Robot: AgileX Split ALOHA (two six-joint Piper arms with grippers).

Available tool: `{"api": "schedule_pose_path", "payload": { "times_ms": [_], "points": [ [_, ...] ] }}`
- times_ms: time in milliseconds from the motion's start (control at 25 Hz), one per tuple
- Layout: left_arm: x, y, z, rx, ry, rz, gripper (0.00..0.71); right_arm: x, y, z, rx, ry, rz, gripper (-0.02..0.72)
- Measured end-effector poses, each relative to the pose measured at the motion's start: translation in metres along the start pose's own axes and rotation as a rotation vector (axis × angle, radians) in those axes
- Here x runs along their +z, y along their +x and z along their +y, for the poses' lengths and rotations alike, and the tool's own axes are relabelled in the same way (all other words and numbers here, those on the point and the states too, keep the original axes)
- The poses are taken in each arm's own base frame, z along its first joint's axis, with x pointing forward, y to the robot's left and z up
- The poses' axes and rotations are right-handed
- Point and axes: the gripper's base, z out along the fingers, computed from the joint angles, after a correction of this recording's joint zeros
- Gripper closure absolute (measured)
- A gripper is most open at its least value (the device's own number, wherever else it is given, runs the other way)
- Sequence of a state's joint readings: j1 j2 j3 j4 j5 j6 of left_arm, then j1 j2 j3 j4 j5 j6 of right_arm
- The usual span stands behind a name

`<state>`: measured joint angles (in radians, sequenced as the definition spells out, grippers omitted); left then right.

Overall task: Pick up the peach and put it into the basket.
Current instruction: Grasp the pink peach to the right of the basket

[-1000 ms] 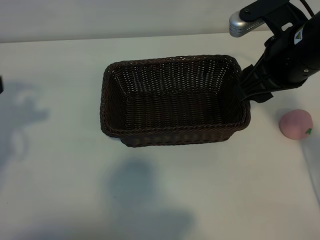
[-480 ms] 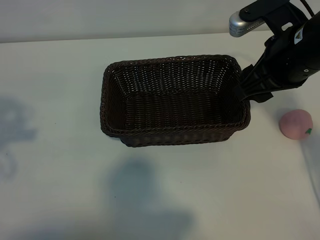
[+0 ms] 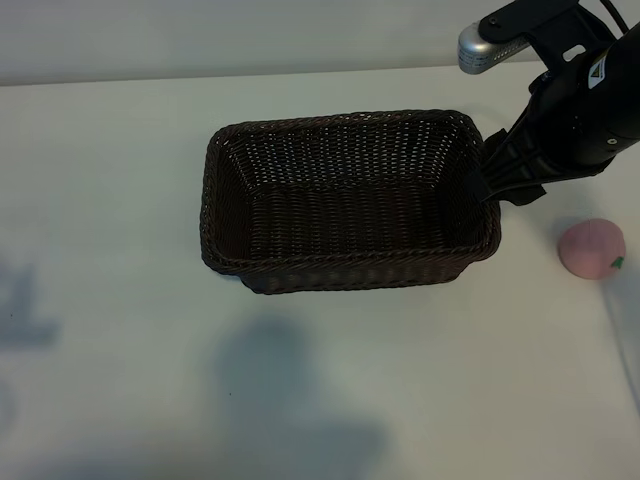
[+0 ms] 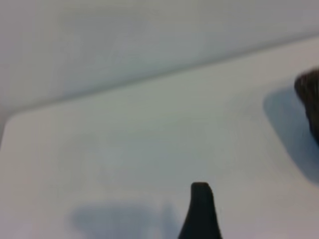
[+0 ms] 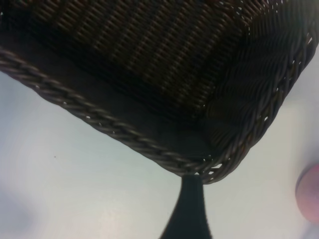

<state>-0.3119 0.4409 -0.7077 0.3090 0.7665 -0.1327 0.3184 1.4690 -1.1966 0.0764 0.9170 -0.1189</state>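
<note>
Exterior: wicker basket (image 3: 350, 200) mid-counter (image 3: 120, 300); peach (image 3: 591, 248) on the counter right of it, apart. Right arm slants down to the basket's right rim; right claw (image 3: 492, 190) spread, empty.
Left wrist: left claw fingertip (image 4: 200, 211) over bare counter, spread, empty.
Right wrist: basket corner; peach at edge.

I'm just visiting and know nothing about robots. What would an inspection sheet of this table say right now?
Surface: pale white table, with soft shadows on it.
Job's things: the peach sits on the table to the right of the basket, apart from it; the basket holds nothing.
Clutter: nothing seen.
Grippers: the right gripper hangs at the basket's right end, above its rim near a corner, open and holding nothing; one dark finger shows in its wrist view. The left gripper is off to the left, out of the exterior view, open over bare table.
Cables: a dark cable at the top of the right arm.
Surroundings: plain pale wall behind the table.
</note>
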Motion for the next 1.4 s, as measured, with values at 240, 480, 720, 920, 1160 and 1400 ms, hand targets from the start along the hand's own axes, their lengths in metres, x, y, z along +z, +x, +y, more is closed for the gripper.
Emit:
{"api": "schedule_pose_path", "payload": {
  "times_ms": [240, 480, 720, 920, 1160, 1400],
  "points": [
    [-0.031, 0.039, 0.001, -0.084, 0.043, 0.049, 0.143, 0.000, 0.000, 0.000, 0.001, 0.000, 0.000, 0.108],
    [-0.058, 0.072, -0.001, -0.113, 0.116, 0.004, 0.143, 0.000, 0.000, 0.000, 0.001, 0.000, 0.000, 0.108],
    [-0.062, 0.093, -0.004, -0.134, 0.136, 0.063, 0.145, 0.000, 0.000, 0.000, 0.001, 0.000, 0.000, 0.108],
    [-0.049, 0.102, -0.011, -0.138, 0.164, 0.123, 0.145, 0.000, 0.000, 0.000, 0.002, 0.000, 0.000, 0.108],
    [-0.044, 0.106, -0.013, -0.136, 0.168, 0.146, 0.145, 0.000, 0.000, 0.000, 0.018, 0.004, 0.000, 0.108],
    [-0.042, 0.107, -0.013, -0.152, 0.167, 0.152, 0.161, 0.000, 0.000, -0.006, 0.086, 0.066, 0.002, 0.108]
  ]
}}
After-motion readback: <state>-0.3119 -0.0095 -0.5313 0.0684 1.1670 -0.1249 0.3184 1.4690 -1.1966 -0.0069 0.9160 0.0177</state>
